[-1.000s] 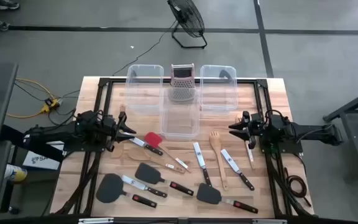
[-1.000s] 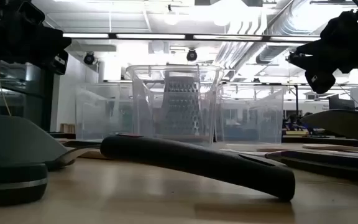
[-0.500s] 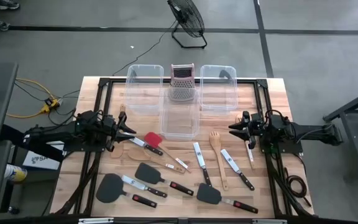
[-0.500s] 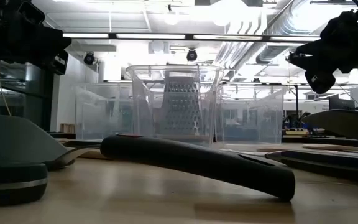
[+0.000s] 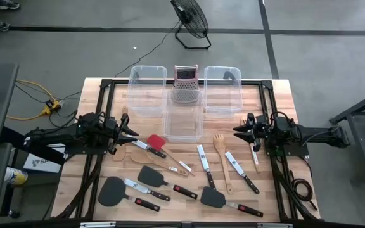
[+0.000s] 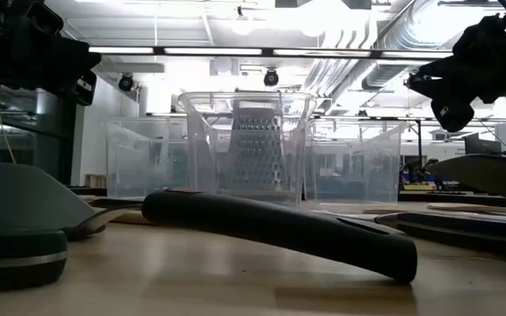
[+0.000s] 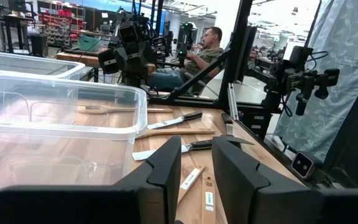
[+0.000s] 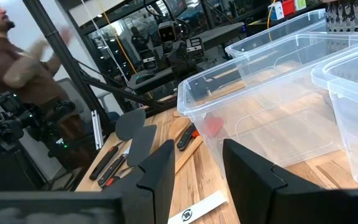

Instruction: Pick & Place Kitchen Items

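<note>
The kitchen items lie flat across the near half of the wooden table: a red spatula, black spatulas, black-handled knives and a wooden fork. My left gripper hovers level at the table's left, open, pointing right, with nothing between its fingers. My right gripper hovers level at the table's right, open and empty, pointing left. In the low view a black handle lies across the foreground.
Three clear plastic bins stand on the far half: left, middle, right. A steel box grater stands between the outer bins. A black frame borders the table. A person sits beyond the table.
</note>
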